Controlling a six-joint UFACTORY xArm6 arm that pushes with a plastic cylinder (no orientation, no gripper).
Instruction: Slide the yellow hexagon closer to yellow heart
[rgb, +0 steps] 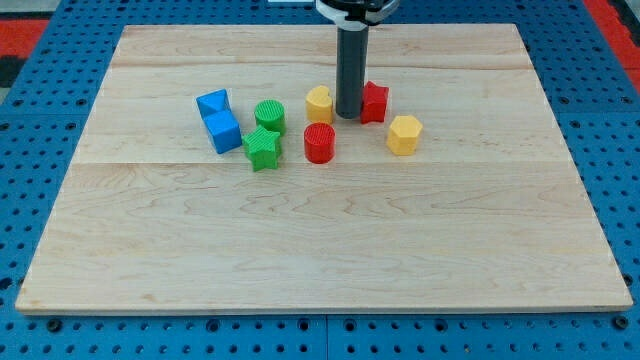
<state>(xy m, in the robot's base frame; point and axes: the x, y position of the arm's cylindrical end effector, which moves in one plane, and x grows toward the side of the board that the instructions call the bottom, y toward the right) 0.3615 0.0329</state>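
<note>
While my tip (348, 115) rests between yellow heart (319, 103) and red block (374, 102), holding nothing; your yellow hexagon (404, 134) looks light, rigid, slippery; push its right face.

Only one view here. Looks down from high up at the near edge, slanting toward the far side. Far enough back to fit the whole pale wooden board (320, 240) and some blue table full of holes (40, 200) around it.

My tip (349, 115) stands between yellow heart (319, 103) and red block (373, 102). Between yellow hexagon (404, 134) and the heart, those two obstruct; red cylinder (319, 143) stands just below.
</note>
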